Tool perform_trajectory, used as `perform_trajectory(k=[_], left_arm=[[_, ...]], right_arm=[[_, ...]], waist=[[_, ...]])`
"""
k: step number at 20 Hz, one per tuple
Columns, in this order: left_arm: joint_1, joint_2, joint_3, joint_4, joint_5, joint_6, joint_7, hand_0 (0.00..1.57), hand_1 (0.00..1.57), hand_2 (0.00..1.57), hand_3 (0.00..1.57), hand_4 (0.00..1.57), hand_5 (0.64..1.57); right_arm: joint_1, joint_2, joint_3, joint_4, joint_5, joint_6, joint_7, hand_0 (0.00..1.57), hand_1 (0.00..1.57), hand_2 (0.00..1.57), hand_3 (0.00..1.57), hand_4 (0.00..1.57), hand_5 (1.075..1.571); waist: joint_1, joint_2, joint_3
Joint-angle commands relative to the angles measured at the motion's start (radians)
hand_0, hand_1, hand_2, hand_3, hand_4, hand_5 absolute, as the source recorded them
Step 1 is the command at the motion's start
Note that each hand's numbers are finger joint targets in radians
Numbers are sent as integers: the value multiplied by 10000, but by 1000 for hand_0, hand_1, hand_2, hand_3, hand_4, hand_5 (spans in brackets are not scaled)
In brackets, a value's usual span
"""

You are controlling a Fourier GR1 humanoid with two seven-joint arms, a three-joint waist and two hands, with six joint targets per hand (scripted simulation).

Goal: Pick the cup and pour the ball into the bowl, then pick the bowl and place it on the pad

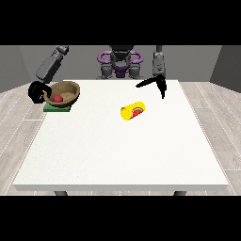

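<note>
The hand at the view's left (pixel 36 92) curls round the rim of the bowl (pixel 66 89) holding the ball (pixel 57 99) just above the pad (pixel 57 108), the cup (pixel 133 111) lies toppled on the counter (pixel 117 155), and the hand at the view's right (pixel 157 84) hangs open.

Bowl (pixel 64 92): brown, wood-like grain, matt. Ball (pixel 57 99): smooth red. Cup (pixel 132 111): yellow, smooth, possibly plastic. Pad (pixel 57 108): flat green, matt. Table (pixel 122 150): white, faintly speckled, matt.

The robot has a dark grey torso (pixel 120 66) with purple rings, grey forearms and black hands.
</note>
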Motion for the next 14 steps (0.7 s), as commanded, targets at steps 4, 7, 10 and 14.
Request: perform_trajectory(k=[4,7,10,14], left_arm=[[559,211,-336,-2034,-115,-147,365,0,0,0,0,0,1563],[-29,646,21,-2097,-21,-356,920,0,0,0,0,0,1564],[-55,198,-252,-2354,-418,187,1191,0,0,0,0,0,1563],[1009,116,-551,-3222,-231,-158,1407,0,0,0,0,0,1565]], right_arm=[[-30,-1162,-335,916,192,598,-1407,1571,1571,1571,0,1035,1569],[-544,-1524,-210,974,283,848,-1074,1571,1571,1571,0,1034,1569],[-726,-1297,16,960,588,384,-1411,1571,1571,1571,436,1031,1571],[-697,-1760,-571,1779,-91,1252,-476,1571,1571,1571,0,836,1569]], waist=[[247,1113,5],[-13,1258,-4],[-235,1363,-8],[-155,641,-7]])
